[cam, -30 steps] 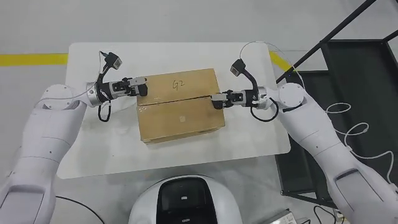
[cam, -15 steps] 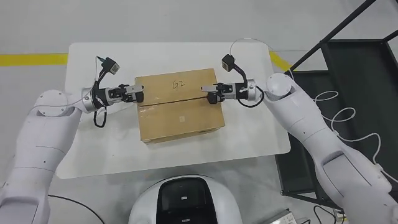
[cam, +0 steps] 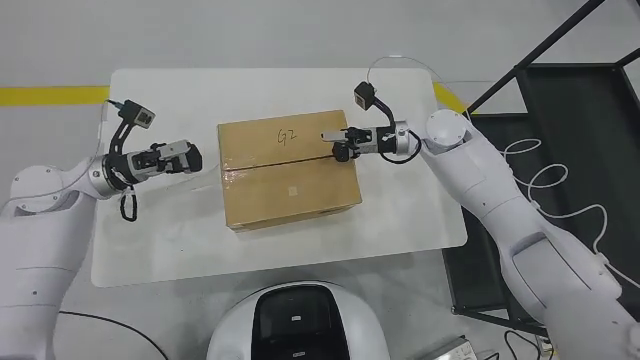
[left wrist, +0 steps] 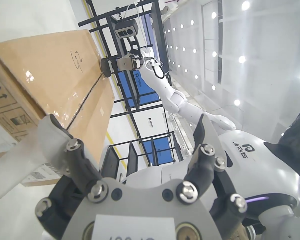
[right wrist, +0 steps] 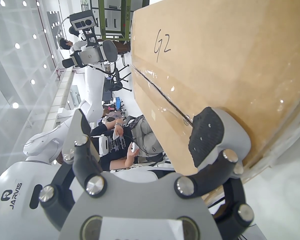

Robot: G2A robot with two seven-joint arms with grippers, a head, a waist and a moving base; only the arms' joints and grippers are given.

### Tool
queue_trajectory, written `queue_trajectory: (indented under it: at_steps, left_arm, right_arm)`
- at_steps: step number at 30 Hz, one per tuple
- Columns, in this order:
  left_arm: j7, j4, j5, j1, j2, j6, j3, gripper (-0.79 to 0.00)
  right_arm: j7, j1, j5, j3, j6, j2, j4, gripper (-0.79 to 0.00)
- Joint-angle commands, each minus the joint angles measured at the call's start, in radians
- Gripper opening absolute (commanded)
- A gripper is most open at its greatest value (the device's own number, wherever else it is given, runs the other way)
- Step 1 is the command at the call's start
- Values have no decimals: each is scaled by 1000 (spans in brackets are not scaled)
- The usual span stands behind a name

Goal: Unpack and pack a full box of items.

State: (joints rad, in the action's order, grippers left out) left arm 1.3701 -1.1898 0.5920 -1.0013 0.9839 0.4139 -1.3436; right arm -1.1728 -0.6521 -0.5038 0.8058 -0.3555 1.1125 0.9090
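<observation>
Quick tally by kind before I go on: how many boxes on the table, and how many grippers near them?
cardboard box: 1, taped shut
grippers: 2, both open: left gripper clear of the box, right gripper at its right edge
total: 3

Setting: robotics test hall, industrial type. Evidence: high white ceiling with rows of round lights [left wrist: 242, 59]; black metal racks [cam: 570, 100] right of the white table [cam: 400, 210]; yellow line [cam: 50, 94] across grey floor [cam: 300, 10], far left
</observation>
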Motion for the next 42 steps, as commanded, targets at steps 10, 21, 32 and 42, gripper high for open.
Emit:
queue_trajectory:
  at_steps: [10,21,32,42]
  left_arm:
    - [-256,-95,6,-208,-6,68,-70,0]
    - [-256,-95,6,-208,-6,68,-70,0]
    - [-374,-178,-24,-285,-4,38,-77,0]
    - [-708,-368,-143,-565,8,119,-84,0]
  right_arm:
    - [0,0,0,0,0,0,0,0]
    - [0,0,0,0,0,0,0,0]
    - [0,0,0,0,0,0,0,0]
    - [0,0,0,0,0,0,0,0]
